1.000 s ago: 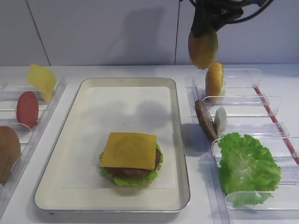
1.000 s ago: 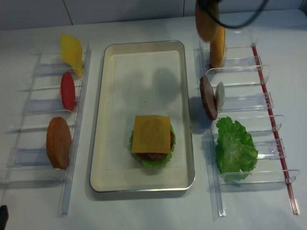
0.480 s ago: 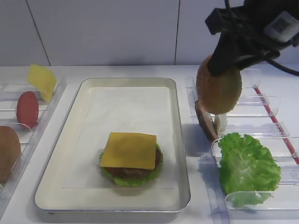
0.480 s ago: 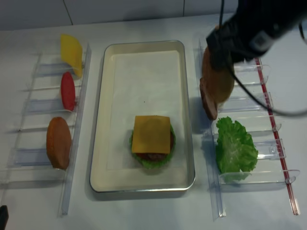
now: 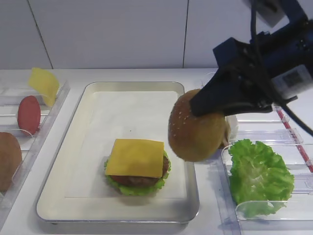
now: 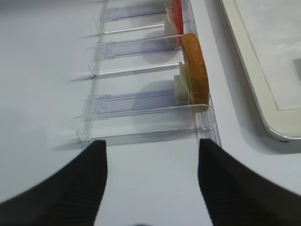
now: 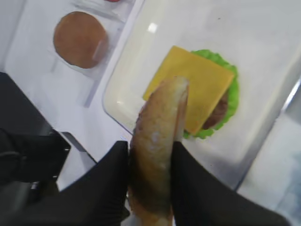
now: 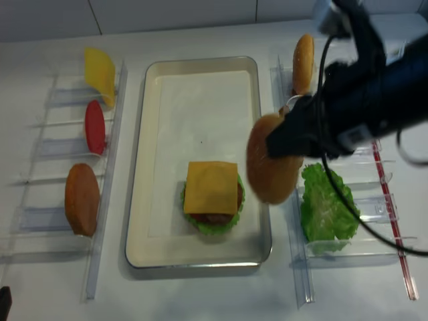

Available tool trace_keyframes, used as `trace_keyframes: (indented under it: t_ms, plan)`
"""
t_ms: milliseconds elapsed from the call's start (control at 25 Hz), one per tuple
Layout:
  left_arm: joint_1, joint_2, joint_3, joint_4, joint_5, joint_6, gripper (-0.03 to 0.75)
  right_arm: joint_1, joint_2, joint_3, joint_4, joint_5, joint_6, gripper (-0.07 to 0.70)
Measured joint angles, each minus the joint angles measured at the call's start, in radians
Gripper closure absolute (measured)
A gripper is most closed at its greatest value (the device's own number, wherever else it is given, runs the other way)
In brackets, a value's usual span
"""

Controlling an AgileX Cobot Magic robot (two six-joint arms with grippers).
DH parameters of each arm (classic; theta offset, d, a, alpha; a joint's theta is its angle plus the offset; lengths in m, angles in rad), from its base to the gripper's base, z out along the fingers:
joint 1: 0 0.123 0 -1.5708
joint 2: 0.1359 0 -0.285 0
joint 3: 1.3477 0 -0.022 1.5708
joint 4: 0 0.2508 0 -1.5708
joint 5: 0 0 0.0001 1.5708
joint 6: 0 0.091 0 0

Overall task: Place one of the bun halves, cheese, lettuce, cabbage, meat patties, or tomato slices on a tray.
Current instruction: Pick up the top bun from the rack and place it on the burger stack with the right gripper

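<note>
- My right gripper (image 7: 149, 160) clamps one sesame bun half (image 5: 196, 126) above the tray (image 5: 93, 90), at 3 o'clock from the single cheese slice (image 5: 135, 157).
- Two more bun halves sit racked.
- My left gripper (image 6: 151, 162) stands apart, empty, fingertips cropped.

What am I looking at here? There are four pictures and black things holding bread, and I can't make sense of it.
It is a two-armed robot building a burger. Two pictures look down from above; the other two come from small cameras on each arm's wrist.

The black shape is the right arm. Its right pincer is shut on a sesame bun top, carried on edge over the silver tray's right side. On the tray sits a stack: lettuce, patty, and a cheese slice on top.

Clear plastic racks flank the tray, holding spares: cheese, a red tomato slice, a bun, loose lettuce.

The left wrist picture shows the left pincer open, holding nothing, beside a rack.
</note>
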Motion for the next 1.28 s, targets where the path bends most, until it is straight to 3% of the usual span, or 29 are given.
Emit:
trace_keyframes:
  t_ms: [160, 320, 600, 800, 960, 1280]
  plan:
    - [0.000, 0.000, 0.000, 0.000, 0.000, 0.000, 0.301, 0.000, 0.000, 0.079, 0.192, -0.036, -0.137, 0.391]
    - [0.000, 0.000, 0.000, 0.000, 0.000, 0.000, 0.301, 0.000, 0.006, 0.097, 0.288, -0.055, -0.185, 0.391]
    - [0.000, 0.000, 0.000, 0.000, 0.000, 0.000, 0.301, 0.000, 0.133, 0.097, 0.500, 0.046, -0.332, 0.391]
    - [0.000, 0.000, 0.000, 0.000, 0.000, 0.000, 0.301, 0.000, 0.274, 0.097, 0.631, 0.156, -0.464, 0.391]
    - [0.000, 0.000, 0.000, 0.000, 0.000, 0.000, 0.301, 0.000, 0.371, 0.097, 0.698, 0.162, -0.521, 0.392]
    - [0.000, 0.000, 0.000, 0.000, 0.000, 0.000, 0.301, 0.000, 0.478, 0.097, 0.708, 0.160, -0.565, 0.397]
